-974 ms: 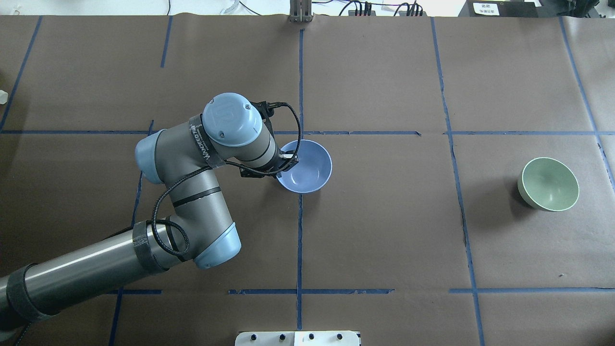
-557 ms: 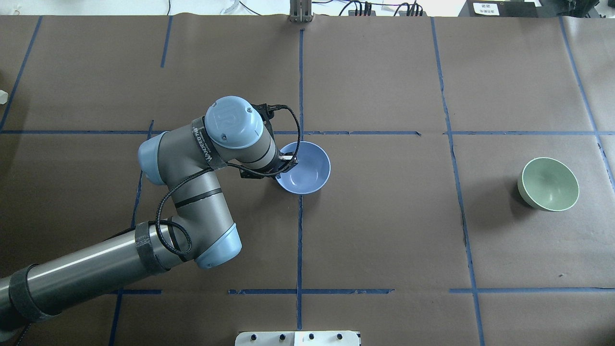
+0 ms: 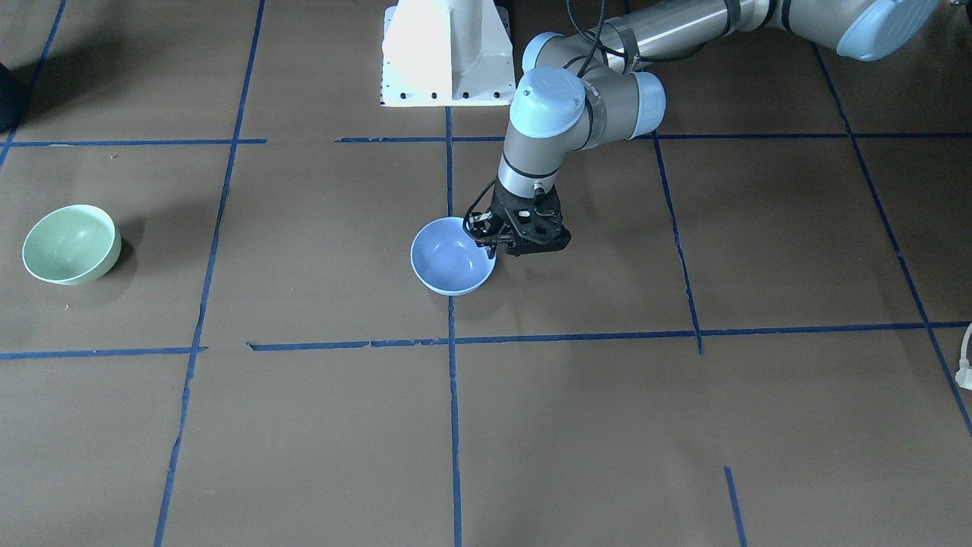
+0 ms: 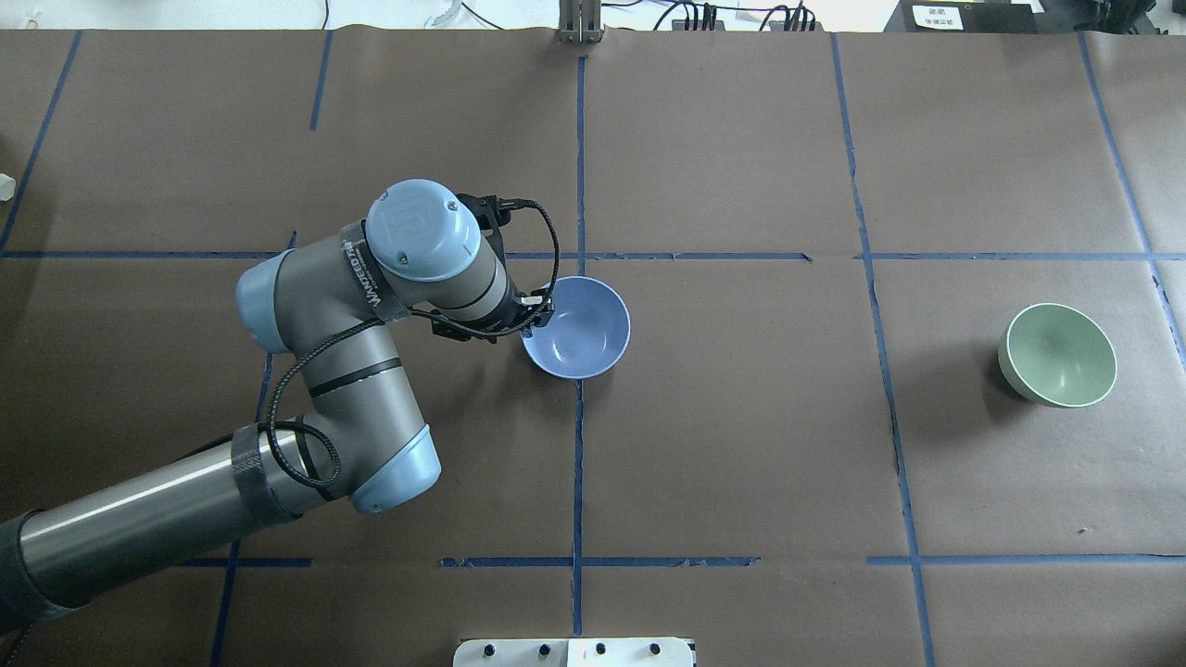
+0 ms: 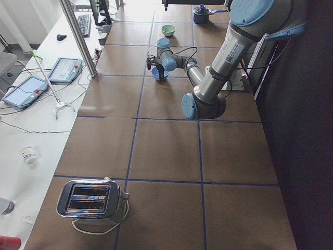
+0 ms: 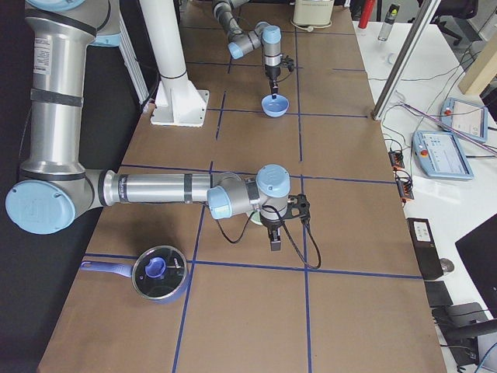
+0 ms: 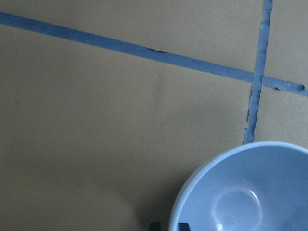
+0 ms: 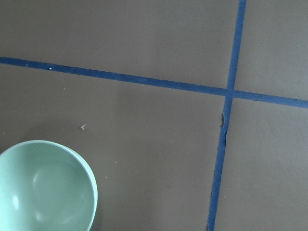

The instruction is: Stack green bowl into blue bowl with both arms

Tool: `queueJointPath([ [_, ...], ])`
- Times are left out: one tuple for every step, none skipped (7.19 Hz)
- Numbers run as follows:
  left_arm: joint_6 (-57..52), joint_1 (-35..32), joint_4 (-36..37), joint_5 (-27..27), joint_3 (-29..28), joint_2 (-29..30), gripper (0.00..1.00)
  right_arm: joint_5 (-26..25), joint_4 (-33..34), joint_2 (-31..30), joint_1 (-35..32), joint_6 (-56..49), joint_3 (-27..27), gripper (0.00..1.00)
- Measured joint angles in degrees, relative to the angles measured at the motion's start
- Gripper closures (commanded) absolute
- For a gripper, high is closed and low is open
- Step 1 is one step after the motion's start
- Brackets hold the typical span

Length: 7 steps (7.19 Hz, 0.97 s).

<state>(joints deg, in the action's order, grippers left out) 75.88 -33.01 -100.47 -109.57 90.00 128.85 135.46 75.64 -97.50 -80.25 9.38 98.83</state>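
Blue bowl shifted slightly toward the robot's left
The left gripper [image 4: 539, 313] is opening to let go of the blue bowl [image 4: 582, 332] at its rim, and bowl and arm have been drawn a little leftward over the tabletop [image 4: 741, 445]; the green bowl [image 4: 1056, 357] sits untouched well apart, so stacking is judged not begun; the right gripper [image 6: 276, 242] cannot be judged

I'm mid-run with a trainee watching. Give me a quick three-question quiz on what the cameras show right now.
1. True or false: the green bowl already sits inside the blue bowl.
2. Which gripper has its fingers at the blue bowl's rim? A) the left gripper B) the right gripper C) neither
3. Fill the blank: in the overhead view, the green bowl stands far to the blue bowl's ____.

Key: 1 false; 2 A; 3 right.
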Motion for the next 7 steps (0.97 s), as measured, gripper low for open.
queueJointPath([
  [-6.4,-3.2,3.0,-3.7,4.3,-3.7,0.0,1.2,0.0,0.0,0.0,0.0,0.5,0.0],
  [-15.2,-7.5,5.7,-7.4,8.9,-9.1,0.0,1.8,0.0,0.0,0.0,0.0,0.8,0.0],
  [-26.0,-12.9,7.3,-11.4,12.6,-15.8,0.0,2.0,0.1,0.0,0.1,0.0,0.9,0.0],
  [-38.9,-20.3,8.0,-15.9,14.6,-23.3,0.0,2.1,0.1,0.1,0.2,0.1,0.9,0.0],
  [-52.1,-28.3,8.3,-19.6,14.9,-30.0,0.0,2.1,0.2,0.2,0.3,0.1,0.9,0.0],
  [-63.7,-36.6,8.5,-22.3,14.1,-36.0,0.0,2.1,0.2,0.3,0.4,0.1,0.9,0.0],
  [-71.8,-43.9,8.9,-24.0,12.9,-40.7,0.0,2.1,0.3,0.3,0.5,0.3,0.9,0.0],
])
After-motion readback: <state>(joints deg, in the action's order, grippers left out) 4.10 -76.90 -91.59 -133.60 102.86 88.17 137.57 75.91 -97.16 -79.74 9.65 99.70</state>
